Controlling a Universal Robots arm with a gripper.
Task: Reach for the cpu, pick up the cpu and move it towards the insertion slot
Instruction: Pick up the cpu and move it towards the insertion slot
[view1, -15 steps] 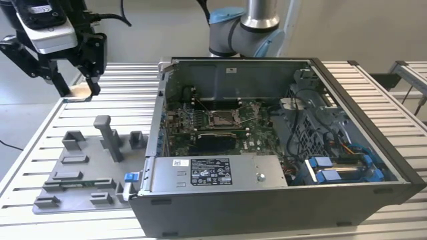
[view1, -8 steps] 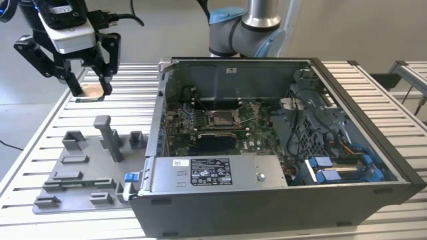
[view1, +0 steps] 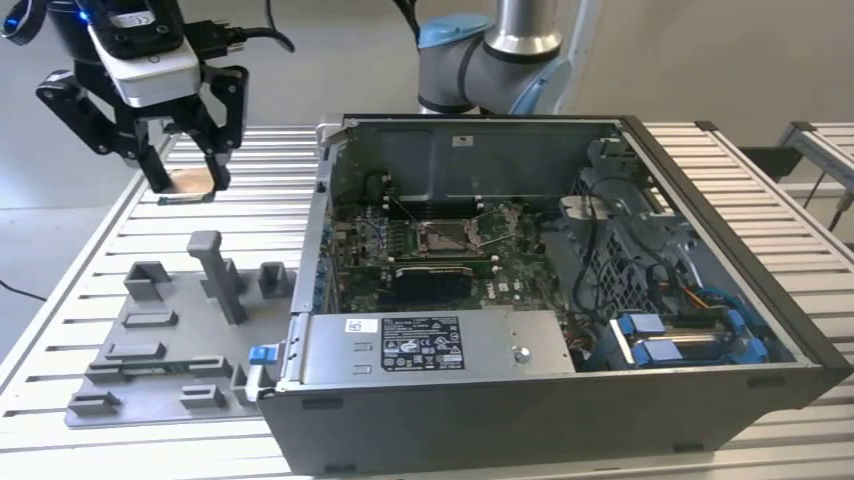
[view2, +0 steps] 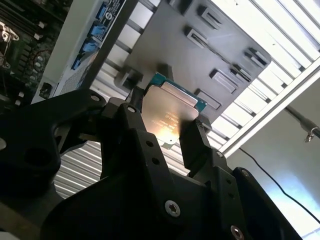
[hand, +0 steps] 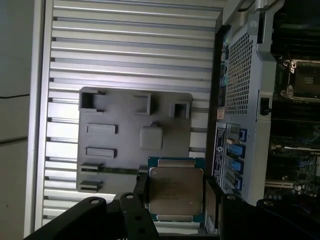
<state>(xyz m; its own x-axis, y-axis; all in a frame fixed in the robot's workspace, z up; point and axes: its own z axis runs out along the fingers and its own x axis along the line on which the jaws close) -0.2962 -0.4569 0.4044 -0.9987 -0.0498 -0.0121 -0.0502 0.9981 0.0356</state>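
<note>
While our black gripper (view1: 188, 184) clamps the small flat silvery square cpu (view1: 191, 181), the silver-framed insertion slot (view1: 442, 236) lies near the exterior view's middle, inside the grey case (view1: 534, 405).

- Exterior view: soft, even light — counter (view1: 254, 215) bright, computer case (view1: 454, 170) interior shadowed.
- Second wrist view: warm glare on the cpu (view2: 167, 117); counter slats blown white.
- First wrist view: dimmer — motherboard (hand: 295, 150) nearly black.

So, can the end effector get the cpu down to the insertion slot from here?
Probably yes. The end effector holds the cpu beside the computer case, whose side lies open, and nothing appears to cover the insertion slot.
</note>
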